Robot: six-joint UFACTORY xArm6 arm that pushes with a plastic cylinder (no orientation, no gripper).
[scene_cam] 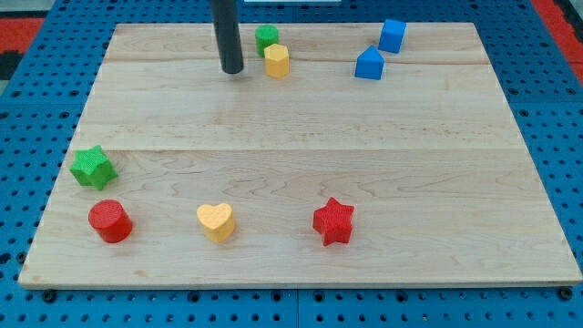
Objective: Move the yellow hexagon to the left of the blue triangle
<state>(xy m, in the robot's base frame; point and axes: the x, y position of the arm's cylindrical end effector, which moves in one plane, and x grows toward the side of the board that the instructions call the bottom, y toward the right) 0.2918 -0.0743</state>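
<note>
- The tabletop [301, 137] is a pale wooden board of joined planks, filling most of the view; around it lies a blue pegboard surface [556, 109] dotted with holes, with red patches at the view's top corners.
- The arm ends in a dark rod with no fingers, so nothing is spread, pressed together or pinched; my tip [232, 70] stands on the board near the view's top, just left of the yellow hexagon [277, 60] and apart from it.
- Eight blocks in all, two of each colour.
- Blue, two: the blue triangle [369, 64], house-like in outline, and a blue cube [393, 35] just above and right of it.
- Yellow, two: the hexagon, well left of the blue triangle, and a yellow heart [216, 221] near the view's bottom.
- Green, two: a green round block [266, 37] touching the hexagon's upper left, and a green star [93, 168] at the left edge.
- Red, two: a red cylinder [110, 220] at bottom left and a red star [333, 221] right of the heart.
</note>
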